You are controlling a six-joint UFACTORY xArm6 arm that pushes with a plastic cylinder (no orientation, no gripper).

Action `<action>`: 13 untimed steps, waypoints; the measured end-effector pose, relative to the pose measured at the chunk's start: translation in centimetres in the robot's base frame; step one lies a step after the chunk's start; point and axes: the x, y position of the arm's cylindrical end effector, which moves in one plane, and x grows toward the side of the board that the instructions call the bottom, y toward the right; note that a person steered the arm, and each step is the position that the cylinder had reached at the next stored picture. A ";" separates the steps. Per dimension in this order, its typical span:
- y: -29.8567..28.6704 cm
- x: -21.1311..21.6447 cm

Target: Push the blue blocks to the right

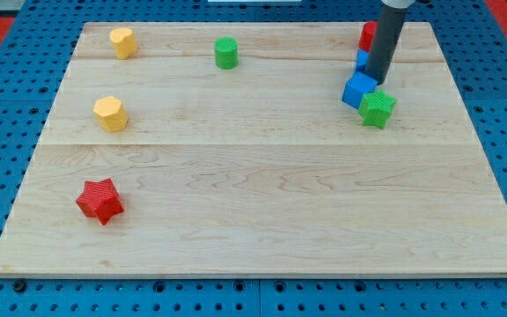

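A blue cube (356, 90) lies at the view's upper right, touching a green star block (378, 108) just to its lower right. A second blue block (362, 60) shows above it, mostly hidden behind the rod. A red block (368, 35) sits above that, also partly hidden. My tip (376, 81) is at the upper right edge of the blue cube, just above the green star, and seems to touch the cube.
A yellow block (123, 41) lies at the upper left, and another yellow block (110, 114) below it. A green cylinder (226, 53) is at the top middle. A red star (100, 201) is at the lower left. The wooden board (262, 220) ends near the blocks' right.
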 end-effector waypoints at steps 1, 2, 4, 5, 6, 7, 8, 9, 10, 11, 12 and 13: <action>0.2 -0.3; 0.8 -0.4; 1.3 -2.7; 4.5 -2.7; 8.5 -0.7; 9.5 8.2; 1.9 12.6; -8.2 11.9; -9.1 8.1; -6.8 6.2; -4.7 5.2; -4.1 3.5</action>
